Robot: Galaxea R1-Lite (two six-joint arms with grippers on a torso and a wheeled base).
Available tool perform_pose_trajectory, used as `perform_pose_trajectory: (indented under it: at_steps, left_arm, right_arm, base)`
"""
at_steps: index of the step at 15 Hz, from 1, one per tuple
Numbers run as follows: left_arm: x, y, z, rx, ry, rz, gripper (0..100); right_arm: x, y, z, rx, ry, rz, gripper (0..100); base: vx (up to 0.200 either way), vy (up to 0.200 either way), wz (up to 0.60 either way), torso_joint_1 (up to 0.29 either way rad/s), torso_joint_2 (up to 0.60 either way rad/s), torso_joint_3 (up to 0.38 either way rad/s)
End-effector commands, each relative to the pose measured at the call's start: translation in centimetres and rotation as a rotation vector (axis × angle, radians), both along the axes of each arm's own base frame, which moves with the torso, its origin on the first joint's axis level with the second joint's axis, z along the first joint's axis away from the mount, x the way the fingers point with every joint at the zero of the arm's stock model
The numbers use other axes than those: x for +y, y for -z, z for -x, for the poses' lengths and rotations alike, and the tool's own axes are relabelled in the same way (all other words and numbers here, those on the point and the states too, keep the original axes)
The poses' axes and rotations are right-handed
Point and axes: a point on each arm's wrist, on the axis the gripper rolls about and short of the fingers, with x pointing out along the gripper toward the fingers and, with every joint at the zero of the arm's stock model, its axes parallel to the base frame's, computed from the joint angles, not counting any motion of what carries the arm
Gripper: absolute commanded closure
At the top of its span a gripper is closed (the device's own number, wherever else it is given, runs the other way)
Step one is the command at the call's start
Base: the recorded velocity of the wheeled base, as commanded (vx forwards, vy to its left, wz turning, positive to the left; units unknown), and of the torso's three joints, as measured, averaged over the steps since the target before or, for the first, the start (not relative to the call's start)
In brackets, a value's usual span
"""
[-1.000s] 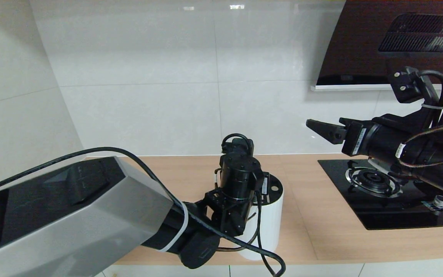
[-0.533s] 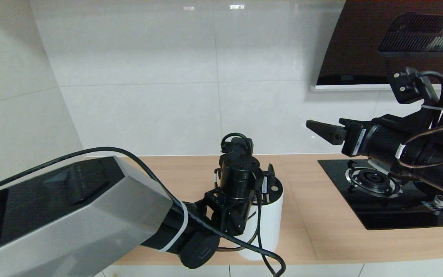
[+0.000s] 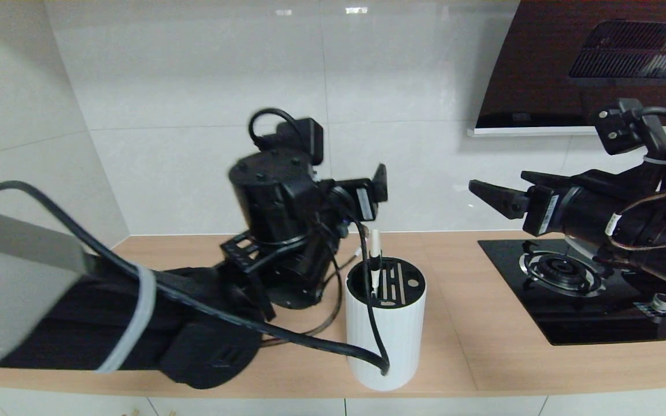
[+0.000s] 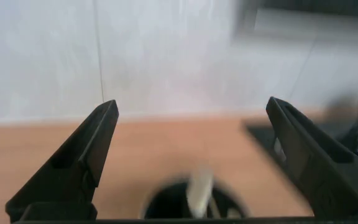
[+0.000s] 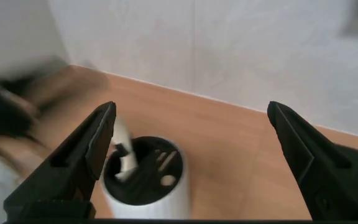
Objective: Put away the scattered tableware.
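We see the left end effector (image 4: 191, 112) and right end effector (image 5: 191, 112) both wide and empty, since the white-handled utensil (image 3: 374, 248) apparently stands stowed in the holder (image 3: 388, 323) on the worktop (image 3: 472, 323).

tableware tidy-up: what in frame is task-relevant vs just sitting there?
Job: white holder; white-handled utensil standing in its slotted top; left tool, open.
Just there: gas hob; range hood; wooden counter.
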Motion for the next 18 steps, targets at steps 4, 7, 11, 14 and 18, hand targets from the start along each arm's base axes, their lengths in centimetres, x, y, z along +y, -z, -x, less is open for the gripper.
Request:
perform_pose_trajectory:
  at_steps: [4,7,11,14,18]
  left_arm:
    - [14.8,-9.9,12.5,-0.235,0.004,0.151,0]
    - [21.1,-6.7,19.6,-0.181,0.005,0.063,0]
    - [25.8,-3.2,28.4,-0.169,-0.019,0.012,0]
    - [26.6,0.0,32.8,-0.175,-0.103,-0.007,0]
    - [26.0,3.4,32.9,-0.116,-0.267,-0.048,0]
  right_arm:
    - [-6.6,-0.2,7.7,-0.166,0.134,-0.06,0]
    - [-9.5,1.6,13.9,-0.24,0.217,-0.081,0]
    - [-11.3,4.7,21.7,-0.238,0.255,-0.073,0]
    - [-11.9,7.7,26.1,-0.221,0.356,0.023,0]
    - [-11.6,10.5,27.9,-0.239,0.462,0.092,0]
  base:
    - [0.0,0.0,0.0,0.0,0.0,0.0]
    - [0.0,0.0,0.0,0.0,0.0,0.0]
    - [0.0,0.0,0.0,0.0,0.0,0.0]
    - [0.0,0.0,0.0,0.0,0.0,0.0]
    - [0.0,0.0,0.0,0.0,0.0,0.0]
